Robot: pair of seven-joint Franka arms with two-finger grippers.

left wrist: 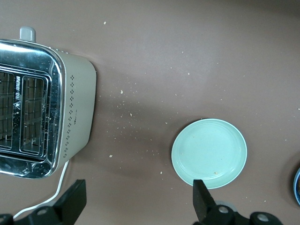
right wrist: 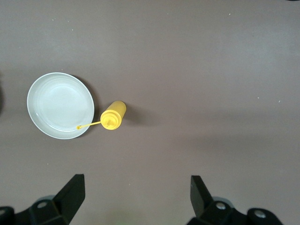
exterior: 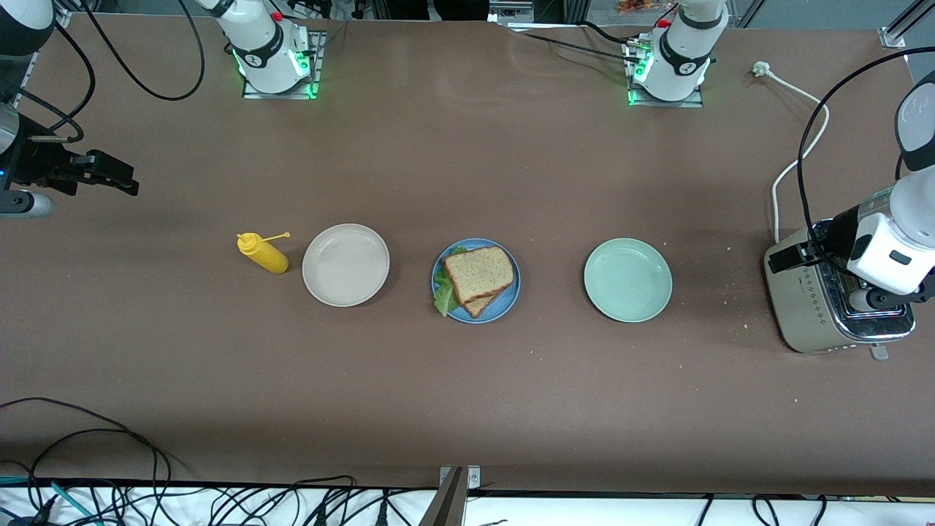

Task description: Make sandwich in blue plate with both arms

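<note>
Sandwich (exterior: 475, 281) on blue plate (exterior: 510, 299) — seemingly complete — arms apart.

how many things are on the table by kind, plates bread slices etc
plates: 3 (round beige plate, round blue plate, round pale green plate)
brown wholegrain bread slices: 2, stacked on the blue plate
ruffled green lettuce leaves: 1
yellow squeeze bottles: 1
silver metal toasters: 1
total: 8
</note>
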